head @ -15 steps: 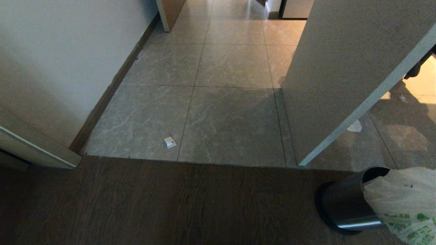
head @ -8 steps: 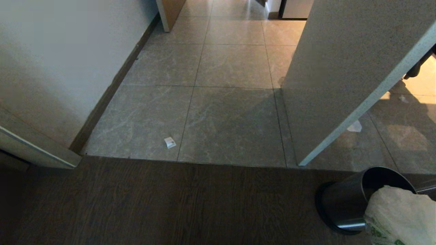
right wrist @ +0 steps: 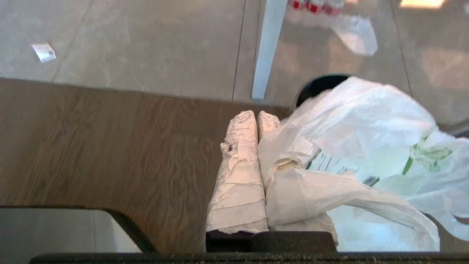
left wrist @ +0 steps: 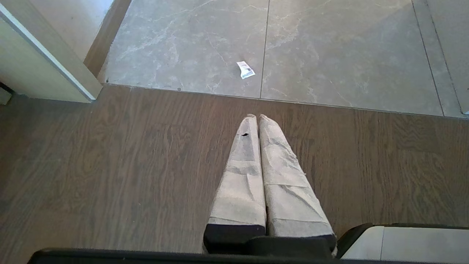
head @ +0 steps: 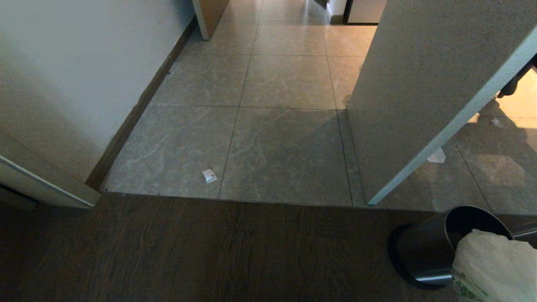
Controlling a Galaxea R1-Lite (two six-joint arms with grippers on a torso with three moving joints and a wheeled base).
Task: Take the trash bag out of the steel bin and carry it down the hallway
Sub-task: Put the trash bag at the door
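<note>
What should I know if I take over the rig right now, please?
Right gripper: shut on the bag, low at the robot's right.
Left gripper: shut, empty, parked over the wood floor.
Bin: upright, at the wood floor's edge, the bag in front of its mouth.
Done: bag gripped.
Left: make sure the bag is clear of the bin, then carry it down the hallway.

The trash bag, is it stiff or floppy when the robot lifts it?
Probably floppy: the trash bag is thin, crinkled white plastic, bunched where the right pincer is shut on it. It droops over the steel bin, so it likely sags and swings.
</note>
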